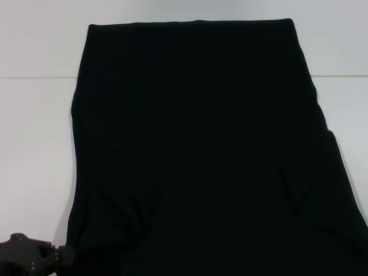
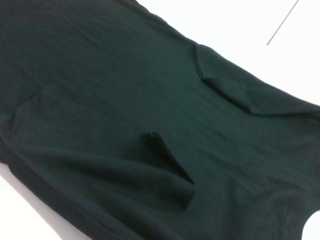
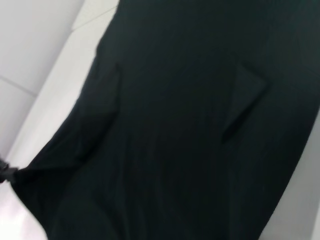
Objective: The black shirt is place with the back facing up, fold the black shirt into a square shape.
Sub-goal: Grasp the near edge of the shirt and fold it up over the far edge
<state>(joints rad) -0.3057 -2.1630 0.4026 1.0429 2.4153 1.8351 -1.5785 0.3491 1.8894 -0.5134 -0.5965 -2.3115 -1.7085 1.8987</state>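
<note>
You are looking at the black shirt [image 1: 201, 149] spread over the white table [image 1: 34, 144], filling the head view from near the top edge down past the bottom. Its outline reads as a long tapered panel with no sleeves sticking out at either side, so I judge that the sleeves and side edges are already folded in over the body. What remains, by my reading, is the lengthwise fold that brings the long panel down to a square (that fold has just begun, with both grippers closed on the cloth).

The left gripper [image 1: 34, 256] sits at the lower left corner of the head view, holding the shirt's near left corner. Its jaws are clenched on cloth. The right gripper does not appear in the head view at all, and its own camera shows none of its fingers.

The head view gives you the overall outline and little surface detail. The left wrist view adds what it hides: a raised pucker [image 2: 167, 162] of cloth in the middle of the frame and a folded-over flap [image 2: 235, 92] at upper right. The right wrist view shows a flap edge [image 3: 245, 100] at right of centre and a corner of cloth pinched by a dark tip [image 3: 5, 172] at the left edge.
</note>
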